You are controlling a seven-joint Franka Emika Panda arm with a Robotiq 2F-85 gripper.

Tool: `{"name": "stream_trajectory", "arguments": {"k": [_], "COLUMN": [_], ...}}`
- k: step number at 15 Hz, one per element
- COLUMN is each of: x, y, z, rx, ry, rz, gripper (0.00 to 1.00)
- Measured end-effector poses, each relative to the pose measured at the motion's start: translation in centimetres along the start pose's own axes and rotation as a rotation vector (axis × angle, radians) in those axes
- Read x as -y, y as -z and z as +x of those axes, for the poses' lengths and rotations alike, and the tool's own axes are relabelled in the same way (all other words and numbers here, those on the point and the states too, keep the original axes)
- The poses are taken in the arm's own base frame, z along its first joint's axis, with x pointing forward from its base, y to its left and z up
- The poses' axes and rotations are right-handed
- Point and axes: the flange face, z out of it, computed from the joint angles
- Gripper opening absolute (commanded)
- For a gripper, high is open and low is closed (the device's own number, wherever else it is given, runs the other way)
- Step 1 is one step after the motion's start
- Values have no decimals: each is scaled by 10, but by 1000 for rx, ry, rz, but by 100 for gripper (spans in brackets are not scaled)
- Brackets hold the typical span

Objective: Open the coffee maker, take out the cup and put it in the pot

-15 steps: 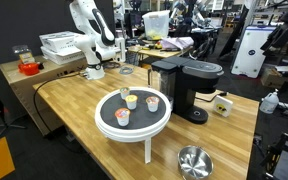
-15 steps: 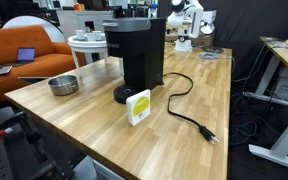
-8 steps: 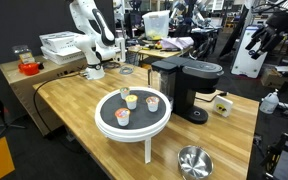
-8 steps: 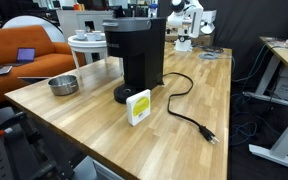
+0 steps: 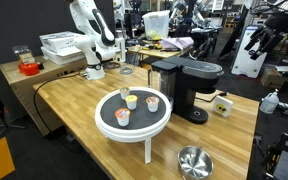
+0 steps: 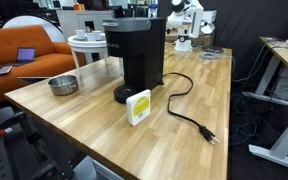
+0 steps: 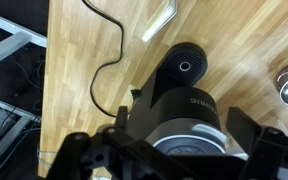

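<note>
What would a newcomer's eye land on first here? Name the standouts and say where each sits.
The black coffee maker dominates the middle of the wooden table, its top closed, with the open tool hovering right above it in the wrist view. Beside it stands a white pedestal tray carrying four small cups. The shiny steel pot sits alone near the table's edge.

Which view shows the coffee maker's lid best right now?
The wrist view: it looks straight down on the lid, large in frame, with the open tool framing it. In an exterior view the coffee maker is small, front on, lid down; in an exterior view from the side, its brewing head and drip tray show.
</note>
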Motion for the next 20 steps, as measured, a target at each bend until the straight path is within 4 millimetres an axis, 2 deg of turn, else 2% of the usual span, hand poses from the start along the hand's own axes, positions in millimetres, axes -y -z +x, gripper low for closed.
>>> {"name": "stream_trajectory", "arguments": {"k": [5,9,12,15,20], "x": [6,29,50,50,49], "y": [-1,-6,-17,-10,-11], "z": [6,23,28,40,40], "rx": [6,31,50,11,12], "ry": [35,193,330,361,359], "rz": [-3,-33,-113,-217,-225], "gripper": [100,100,100,100,100]}}
